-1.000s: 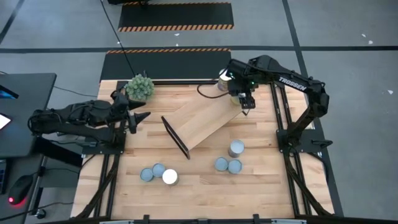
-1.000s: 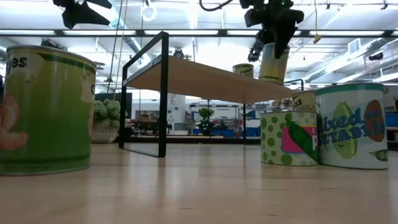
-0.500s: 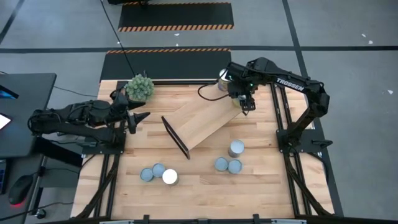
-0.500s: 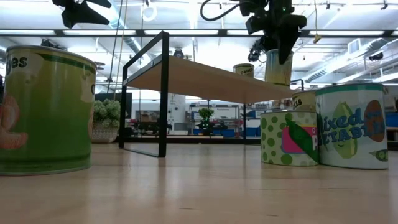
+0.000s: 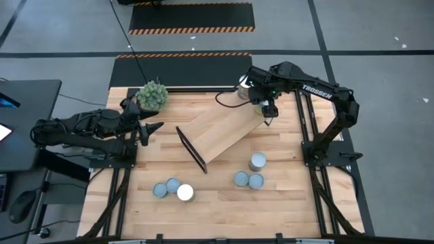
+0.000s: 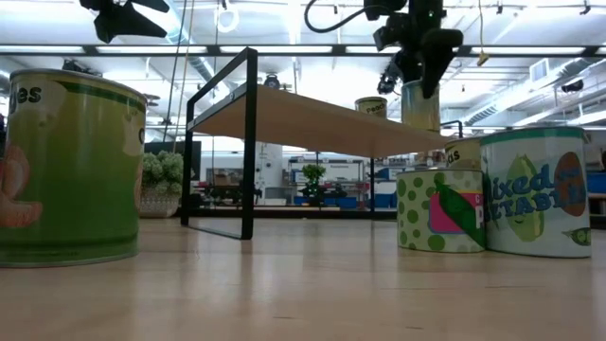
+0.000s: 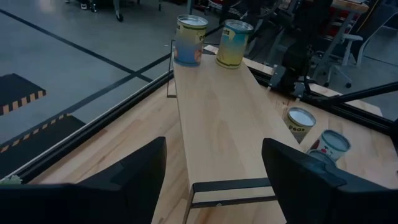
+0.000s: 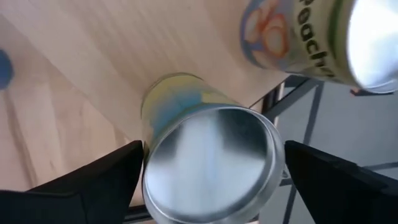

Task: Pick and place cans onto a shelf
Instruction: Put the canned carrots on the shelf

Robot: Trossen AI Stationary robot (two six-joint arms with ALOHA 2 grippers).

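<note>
The light wood shelf [image 5: 224, 132] stands slantwise on the table on its black end frames. My right gripper [image 5: 266, 110] is above the shelf's far right end, open around a yellow-and-blue can with a silver top [image 8: 211, 165]. That can also shows in the low view [image 6: 419, 106]. A peach can [image 8: 305, 37] stands on its base on the board beside it. My left gripper [image 5: 154, 127] is open and empty at the table's left side, pointing along the shelf [image 7: 217, 118]. Three cans [image 5: 255, 181] stand on the table at the near right and three [image 5: 173, 184] at the near left. My right gripper has the can's upper wall [image 8: 149, 155] loosely between its two open fingers, one on each side just below the rim. The fingers come from above, pointing down. The can is upright, with its bottom [image 6: 419, 126] at the shelf's board.
A spiky green plant ball [image 5: 152, 93] sits at the table's far left corner. A black cable [image 5: 227, 102] loops over the shelf's far end. Bare tabletop lies between the two groups of cans near the front edge.
My right gripper has come down a little over the shelf's far right end with the can. The can was tilted and clear of the board; now it is upright with its bottom at the board beside the peach can.
</note>
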